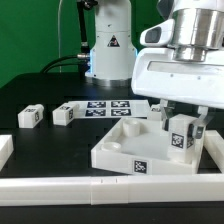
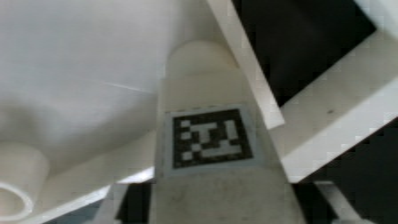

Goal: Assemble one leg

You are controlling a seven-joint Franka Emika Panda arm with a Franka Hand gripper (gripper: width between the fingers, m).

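My gripper is shut on a leg, a small white block whose tagged face turns toward the exterior camera. It holds the leg at the corner of the large white panel on the exterior view's right, low over it; I cannot tell whether they touch. In the wrist view the leg fills the middle with its tag showing, held between the two fingers, with the panel beneath. Two more legs lie loose on the table at the exterior view's left.
The marker board lies flat behind the panel. Long white border strips run along the front and stand at both sides. The robot base stands at the back.
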